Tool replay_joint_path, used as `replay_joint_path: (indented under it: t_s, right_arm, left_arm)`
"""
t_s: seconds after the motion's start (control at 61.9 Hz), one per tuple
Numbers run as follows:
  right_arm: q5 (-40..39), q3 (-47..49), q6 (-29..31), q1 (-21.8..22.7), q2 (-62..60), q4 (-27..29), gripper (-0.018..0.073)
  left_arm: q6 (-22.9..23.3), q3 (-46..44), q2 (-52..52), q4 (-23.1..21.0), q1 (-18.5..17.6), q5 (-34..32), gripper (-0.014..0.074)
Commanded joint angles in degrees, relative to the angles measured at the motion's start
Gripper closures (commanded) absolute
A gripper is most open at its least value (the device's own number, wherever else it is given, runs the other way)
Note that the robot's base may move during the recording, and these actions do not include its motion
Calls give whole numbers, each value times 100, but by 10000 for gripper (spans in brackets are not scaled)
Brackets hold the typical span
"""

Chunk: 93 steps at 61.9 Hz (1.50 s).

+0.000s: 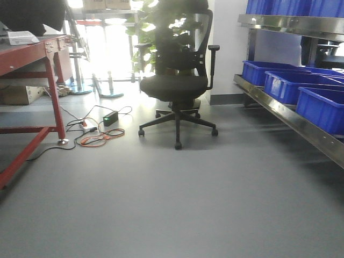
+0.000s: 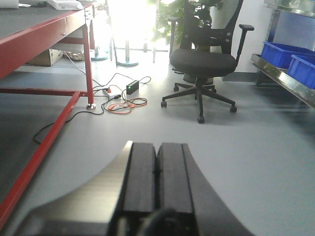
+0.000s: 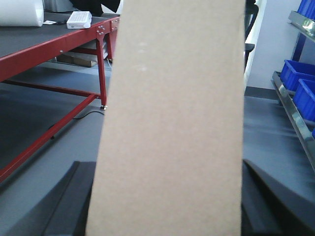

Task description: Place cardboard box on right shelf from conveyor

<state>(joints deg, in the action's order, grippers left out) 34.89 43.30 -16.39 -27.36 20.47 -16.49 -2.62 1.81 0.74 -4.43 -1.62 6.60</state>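
The plain tan cardboard box (image 3: 172, 98) fills the middle of the right wrist view, standing upright between the dark fingers (image 3: 71, 201) of my right gripper (image 3: 165, 169), which is shut on its sides above the grey floor. My left gripper (image 2: 157, 150) is shut, pads pressed together with nothing between them, also over the floor. The right shelf (image 1: 293, 115) of shiny steel runs along the right wall and shows too in the left wrist view (image 2: 283, 78) and right wrist view (image 3: 295, 118). I cannot make out the conveyor for sure. Neither gripper shows in the front view.
A red-framed table (image 1: 32, 54) with a dark top stands at the left. Ahead is a black office chair (image 1: 177, 80), with cables and a charger (image 1: 102, 129) on the floor beside it. Blue bins (image 1: 322, 105) sit on the shelf. Open grey floor (image 1: 172, 204) lies in front.
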Motion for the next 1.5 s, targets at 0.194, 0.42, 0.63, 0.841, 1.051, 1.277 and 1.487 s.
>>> replay_joint_path:
  t_s: [0.194,0.42,0.63,0.841,1.051,1.277,1.487]
  right_arm:
    - [-605,163,53,14,64,-166,307]
    - [-605,163,53,14,64,-166,307]
    - [-605,163,53,14,64,-166,307]
    - [-605,163,53,14,64,-166,307]
    - [-605,163,53,14,64,-166,307]
    - [-605,163,53,14,64,-166,307]
    - [-605,163,53,14,64,-166,307]
  left_arm:
    - [-1,54,83,-34,3,-510,713]
    - [-1,54,83,-34,3,-510,713]
    - [-1,54,83,-34,3,-510,713]
    - [-1,54,83,-34,3,-510,713]
    - [-1,54,83,-34,3,-510,712]
    - [-1,54,83,-34,3,-510,713]
    - [-1,54,83,-34,12,-510,713]
